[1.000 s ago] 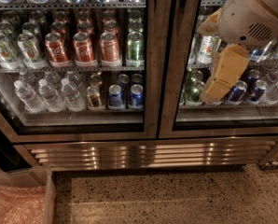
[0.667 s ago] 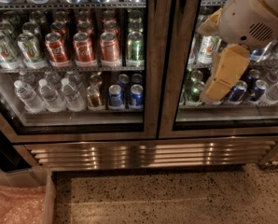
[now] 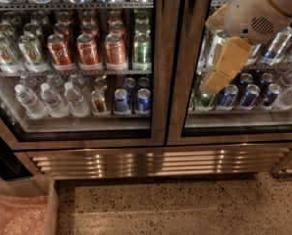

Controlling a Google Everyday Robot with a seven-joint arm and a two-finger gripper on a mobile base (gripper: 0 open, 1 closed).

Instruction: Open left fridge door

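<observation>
The white, rounded plastic arm (image 3: 257, 11) enters from the upper right corner of the camera view, with a round slotted grille on its wrist housing. Below it, the pale yellow gripper (image 3: 223, 68) hangs slanted downward toward the middle of the view.

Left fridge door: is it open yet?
No, the left fridge door sits shut against its frame, and the gripper hangs before the right door.

The arm (image 3: 263, 9) wore a smooth, cream-white rounded shell with a small oval patch of perforated vent holes, and below it, at two o'clock in the view, the tool (image 3: 218, 80) was a flat, pale mustard-yellow block with a blunt end.
</observation>
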